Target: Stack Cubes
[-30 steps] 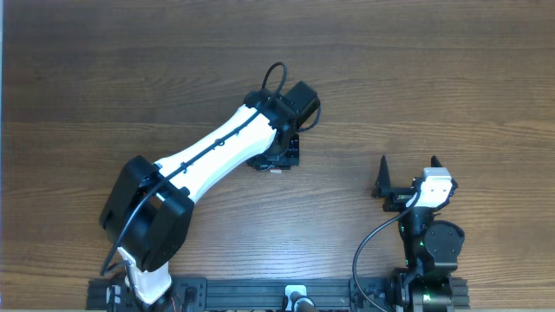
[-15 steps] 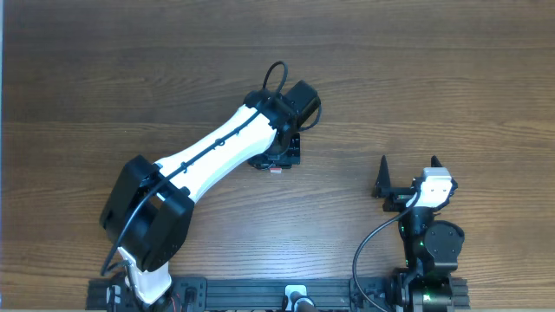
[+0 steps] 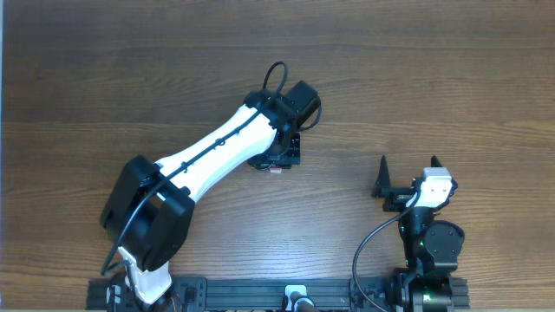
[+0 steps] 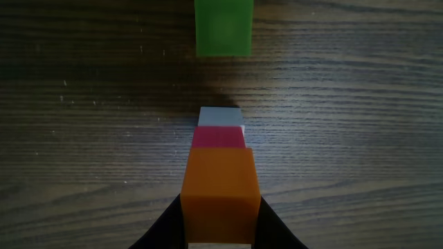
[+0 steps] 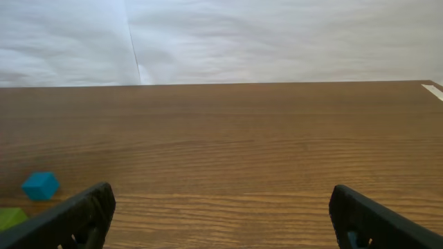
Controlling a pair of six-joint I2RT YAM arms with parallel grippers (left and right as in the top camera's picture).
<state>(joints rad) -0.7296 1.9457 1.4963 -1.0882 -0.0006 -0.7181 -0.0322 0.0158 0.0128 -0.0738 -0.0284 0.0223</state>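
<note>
My left gripper (image 4: 220, 202) is shut on an orange cube (image 4: 220, 190). The orange cube sits in line over a red cube (image 4: 218, 137) and a pale grey cube (image 4: 221, 115); whether it rests on the red one I cannot tell. A green cube (image 4: 223, 26) lies alone on the table just beyond them. In the top view the left gripper (image 3: 277, 156) is at the table's middle, and the arm hides the cubes. My right gripper (image 3: 408, 171) stands open near its base with nothing in it. A blue cube (image 5: 40, 185) and the green cube (image 5: 10, 218) show far off in the right wrist view.
The wooden table (image 3: 434, 69) is bare around the arms. A white wall (image 5: 277, 41) rises behind its far edge.
</note>
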